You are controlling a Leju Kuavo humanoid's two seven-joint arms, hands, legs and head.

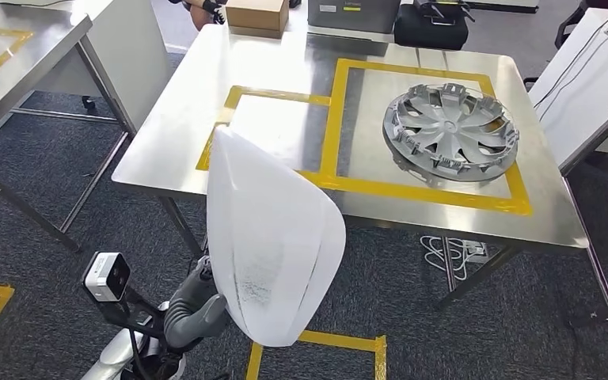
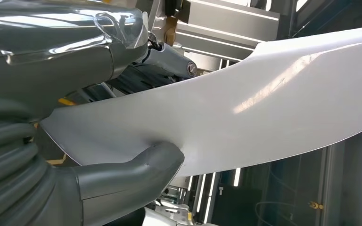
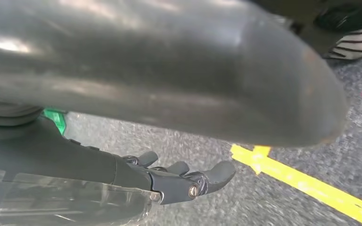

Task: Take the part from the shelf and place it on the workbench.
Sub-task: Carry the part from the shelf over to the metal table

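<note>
Close to my body, low in the head view, my left hand (image 1: 194, 305) grips the white part (image 1: 273, 237) at its lower edge — the wrist view shows the thumb (image 2: 136, 172) pressed on the panel's smooth face with the darker fingers (image 2: 169, 59) on the other side, so it's clamped between them. Part stands upright-ish, long axis running up and away from the hand toward the workbench (image 1: 174, 146), its top edge overlapping the near table edge in the view. It's still in the air, not set down. Right hand (image 3: 188, 181) hangs over the carpet by a yellow floor tape line (image 3: 306, 181), fingers loosely apart, holding nothing. Further out, a silver hubcap (image 1: 451, 131) already lies inside the yellow taped square (image 1: 427, 190) — I'd judge the free bench surface left of it is nearer the left arm.
</note>
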